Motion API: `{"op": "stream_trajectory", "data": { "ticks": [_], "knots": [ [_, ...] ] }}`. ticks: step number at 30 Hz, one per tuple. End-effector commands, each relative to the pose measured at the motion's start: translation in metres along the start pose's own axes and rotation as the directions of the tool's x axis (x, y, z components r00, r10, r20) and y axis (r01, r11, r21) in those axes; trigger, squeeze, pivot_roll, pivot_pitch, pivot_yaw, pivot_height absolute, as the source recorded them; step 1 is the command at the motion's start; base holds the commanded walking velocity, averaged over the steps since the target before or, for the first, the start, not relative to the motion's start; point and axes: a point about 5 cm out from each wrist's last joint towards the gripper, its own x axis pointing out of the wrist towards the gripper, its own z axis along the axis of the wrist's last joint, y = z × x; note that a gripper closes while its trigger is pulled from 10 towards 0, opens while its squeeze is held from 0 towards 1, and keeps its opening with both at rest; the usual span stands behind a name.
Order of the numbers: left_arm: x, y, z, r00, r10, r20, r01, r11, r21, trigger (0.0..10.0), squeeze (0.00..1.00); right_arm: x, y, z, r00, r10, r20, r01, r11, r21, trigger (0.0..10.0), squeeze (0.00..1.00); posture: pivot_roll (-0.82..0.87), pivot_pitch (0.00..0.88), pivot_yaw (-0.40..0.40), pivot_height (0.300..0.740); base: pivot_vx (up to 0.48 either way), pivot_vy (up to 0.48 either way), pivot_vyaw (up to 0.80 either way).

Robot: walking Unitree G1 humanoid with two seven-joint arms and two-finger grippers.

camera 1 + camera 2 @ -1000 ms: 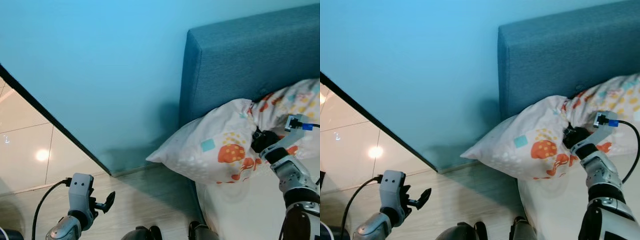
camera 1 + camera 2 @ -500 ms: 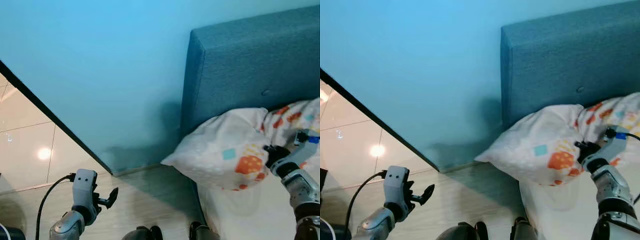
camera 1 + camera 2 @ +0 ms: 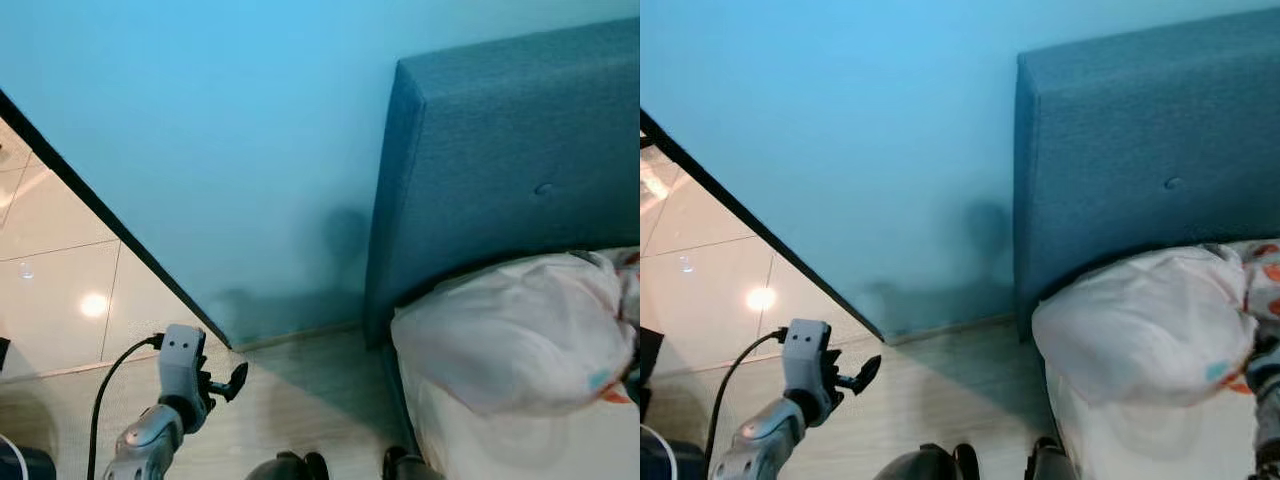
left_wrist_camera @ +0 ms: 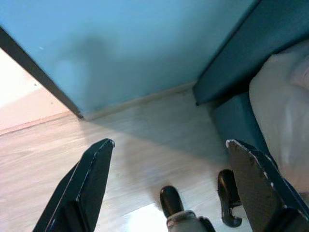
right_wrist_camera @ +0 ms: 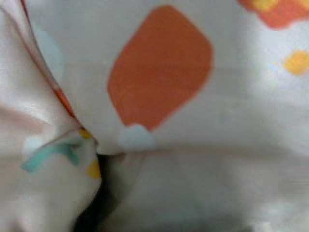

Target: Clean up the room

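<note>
Lies on the bed against the blue headboard [image 3: 520,170]: pillow [image 3: 515,330], long axis along the headboard, blunt end toward the bed's edge. Hangs low over the wood floor [image 4: 145,140], fingers apart, holding nothing: left gripper [image 4: 169,181]. Close on patterned pillow fabric in the right wrist view; right gripper's grip impossible to tell.

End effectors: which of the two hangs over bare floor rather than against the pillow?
The left end effector, fingers spread over the wooden floor by the wall. The other's wrist view looks straight into the pillow.
</note>
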Motion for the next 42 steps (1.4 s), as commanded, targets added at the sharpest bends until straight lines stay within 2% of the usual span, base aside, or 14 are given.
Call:
{"op": "stream_trajectory", "data": {
  "ticks": [1, 4, 5, 7, 8, 9, 15, 23, 27, 31, 32, 34, 36, 42],
  "knots": [
    [-0.002, 0.003, -0.009, 0.999, 0.02, -0.026, -0.021, 0.999, -0.032, 10.0, 0.0, -0.006, -0.013, -0.022, 0.988, -0.104, -0.111, 0.095, 0.992, -0.081, 10.0, 1.0, 0.01, 0.204, 0.126, 0.74, 0.0, 0.0, 0.0],
    [0.003, 0.001, -0.008, 1.0, 0.011, -0.021, -0.012, 0.999, -0.042, 10.0, 0.0, -0.01, -0.014, -0.037, 0.974, -0.131, -0.185, 0.113, 0.988, -0.104, 10.0, 0.94, 0.0, 0.182, 0.12, 0.74, 0.0, 0.0, 0.0],
    [0.007, -0.002, -0.007, 1.0, 0.0, -0.017, -0.001, 0.999, -0.049, 10.0, 0.0, -0.014, -0.014, -0.05, 0.959, -0.149, -0.24, 0.125, 0.986, -0.113, 10.0, 0.62, -0.01, 0.175, 0.116, 0.74, 0.0, 0.0, 0.0],
    [0.007, -0.002, -0.007, 1.0, 0.0, -0.017, -0.001, 0.999, -0.049, 10.0, 0.0, -0.014, -0.014, -0.05, 0.959, -0.149, -0.24, 0.125, 0.986, -0.113, 10.0, 0.62, -0.01, 0.175, 0.116, 0.74, 0.0, 0.0, 0.0],
    [0.01, -0.004, -0.006, 1.0, -0.015, -0.013, 0.014, 0.998, -0.054, 10.0, 0.0, -0.018, -0.016, -0.061, 0.944, -0.172, -0.282, 0.143, 0.982, -0.122, 10.0, 0.04, -0.01, 0.163, 0.112, 0.74, 0.0, 0.0, 0.0],
    [0.012, -0.005, -0.003, 1.0, -0.029, -0.002, 0.028, 0.997, -0.068, 10.0, 0.0, -0.023, -0.023, -0.07, 0.926, -0.211, -0.313, 0.18, 0.976, -0.125, 10.0, 0.0, -0.03, 0.153, 0.112, 0.74, 0.0, 0.0, 0.0],
    [0.02, -0.005, 0.006, 0.996, -0.087, 0.026, 0.089, 0.99, -0.107, 10.0, 0.0, -0.032, -0.04, -0.069, 0.91, -0.31, -0.275, 0.271, 0.948, -0.17, 10.0, 0.0, -0.07, 0.14, 0.119, 0.74, 0.0, 0.0, 0.0],
    [0.026, -0.01, 0.017, 0.977, -0.208, 0.056, 0.213, 0.968, -0.133, 10.0, 0.0, -0.032, -0.04, -0.054, 0.911, -0.347, -0.223, 0.303, 0.93, -0.21, 10.0, 0.0, -0.09, 0.116, 0.117, 0.74, 0.0, 0.0, -0.35],
    [0.027, -0.013, 0.024, 0.938, -0.338, 0.074, 0.345, 0.93, -0.123, 10.0, 0.0, -0.024, -0.02, -0.041, 0.933, -0.313, -0.178, 0.279, 0.941, -0.192, 10.0, 0.0, -0.09, 0.098, 0.114, 0.74, 0.0, 0.0, -0.71],
    [0.027, -0.01, 0.024, 0.932, -0.357, 0.059, 0.361, 0.927, -0.101, 10.0, 0.0, -0.02, 0.0, -0.041, 0.948, -0.267, -0.175, 0.235, 0.955, -0.183, 10.0, 0.0, -0.08, 0.089, 0.111, 0.74, 0.0, 0.0, -0.71],
    [0.028, -0.007, 0.022, 0.943, -0.332, 0.04, 0.334, 0.938, -0.095, 10.0, 0.0, -0.018, 0.013, -0.044, 0.955, -0.233, -0.185, 0.199, 0.963, -0.184, 10.0, 0.0, -0.08, 0.084, 0.109, 0.74, 0.0, 0.0, -0.71],
    [0.028, -0.007, 0.022, 0.943, -0.332, 0.04, 0.334, 0.938, -0.095, 10.0, 0.0, -0.018, 0.013, -0.044, 0.955, -0.233, -0.185, 0.199, 0.963, -0.184, 10.0, 0.0, -0.08, 0.084, 0.109, 0.74, 0.0, 0.0, -0.71],
    [0.032, 0.0, 0.013, 0.975, -0.221, -0.017, 0.219, 0.972, -0.085, 10.0, 0.0, -0.018, 0.042, -0.057, 0.963, -0.147, -0.228, 0.103, 0.975, -0.195, 10.0, 0.0, -0.08, 0.077, 0.102, 0.74, 0.0, 0.0, -0.71],
    [0.03, 0.003, -0.013, 0.989, -0.088, -0.116, 0.076, 0.991, -0.107, 10.0, 0.0, -0.027, 0.076, -0.08, 0.952, -0.055, -0.302, -0.01, 0.978, -0.21, 10.0, 0.0, -0.08, 0.066, 0.092, 0.74, 0.0, 0.0, -0.71]
  ]
}}
